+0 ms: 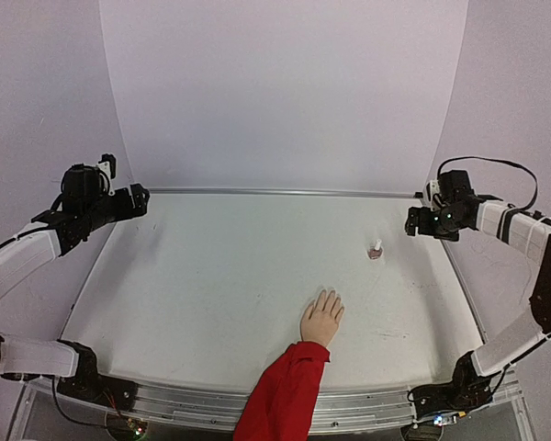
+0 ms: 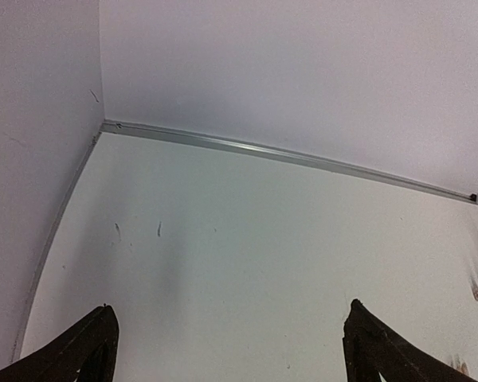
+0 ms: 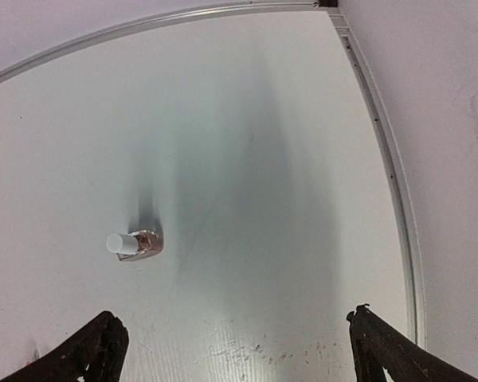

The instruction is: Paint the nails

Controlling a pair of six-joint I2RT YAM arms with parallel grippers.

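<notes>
Left fingers [image 1: 140,199] and right fingers [image 1: 413,223] gape wide, empty, by the desk's [image 1: 211,303] side edges, broad desk between. We count one hand [image 1: 321,320], one bottle [image 1: 376,249], apart.

One mannequin hand [image 1: 322,320] in one red sleeve [image 1: 280,400] and one small pinkish bottle [image 1: 376,249] with one white cap [image 3: 118,243] share a single tabletop [image 1: 211,294]. Two robot arms, the left arm [image 1: 23,257] and right arm [image 1: 523,230], carry one left end effector [image 2: 231,354] and one right end effector [image 3: 235,350], two fingers apiece. The nails are too small to count.
</notes>
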